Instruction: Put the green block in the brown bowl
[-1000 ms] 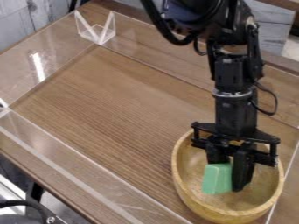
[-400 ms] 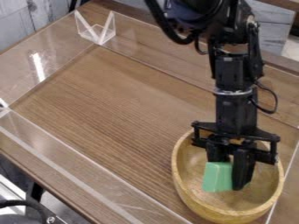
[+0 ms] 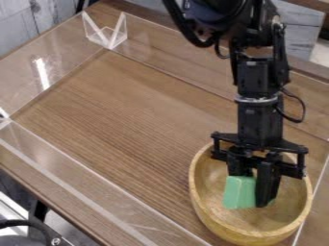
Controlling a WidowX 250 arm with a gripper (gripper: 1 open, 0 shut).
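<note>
The brown bowl point(image 3: 206, 213) sits at the lower right of the wooden table, round and tan with a thick rim. Inside it stands the green block point(image 3: 240, 194), tilted on end. My gripper point(image 3: 255, 188) reaches down into the bowl from the black arm above and is shut on the green block, its black fingers point(image 3: 267, 186) clamped against the block's right side. The block's lower end is at or near the bowl's floor; I cannot tell if it touches.
The wooden table point(image 3: 115, 106) is fenced by low clear plastic walls point(image 3: 52, 144) along its left and front edges. A small clear plastic stand point(image 3: 103, 29) sits at the far left corner.
</note>
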